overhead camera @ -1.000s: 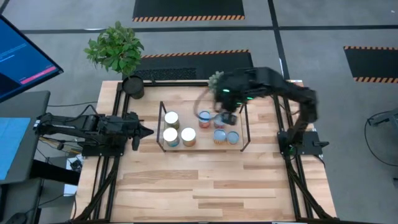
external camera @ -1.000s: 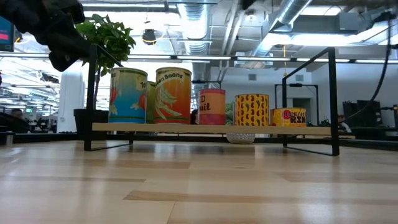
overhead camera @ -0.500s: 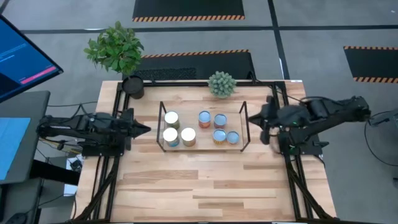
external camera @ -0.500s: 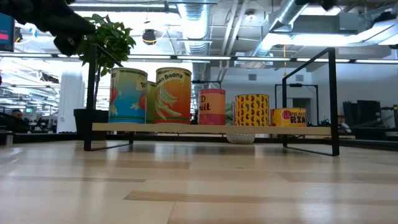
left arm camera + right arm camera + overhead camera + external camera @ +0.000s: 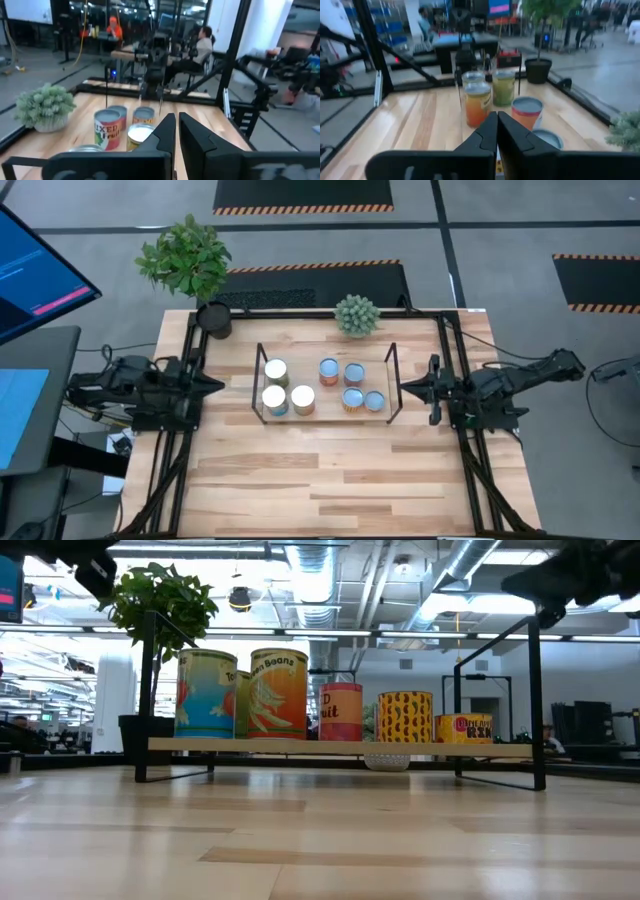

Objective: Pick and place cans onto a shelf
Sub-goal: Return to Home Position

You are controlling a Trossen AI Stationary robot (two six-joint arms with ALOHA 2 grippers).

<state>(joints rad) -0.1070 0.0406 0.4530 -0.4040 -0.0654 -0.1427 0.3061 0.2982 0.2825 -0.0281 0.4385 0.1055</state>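
Light-wood shelf [image 5: 305, 372], black wire ends, seven upright cans [image 5: 302, 399], silver-blue or cream tops, left gripper [image 5: 220, 387] and right gripper [image 5: 403, 388] pinched closed at table's left and right edges

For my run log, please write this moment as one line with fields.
cans: all seven on shelf | left gripper: shut, empty, left of shelf, apart | right gripper: shut, empty, right of shelf, apart
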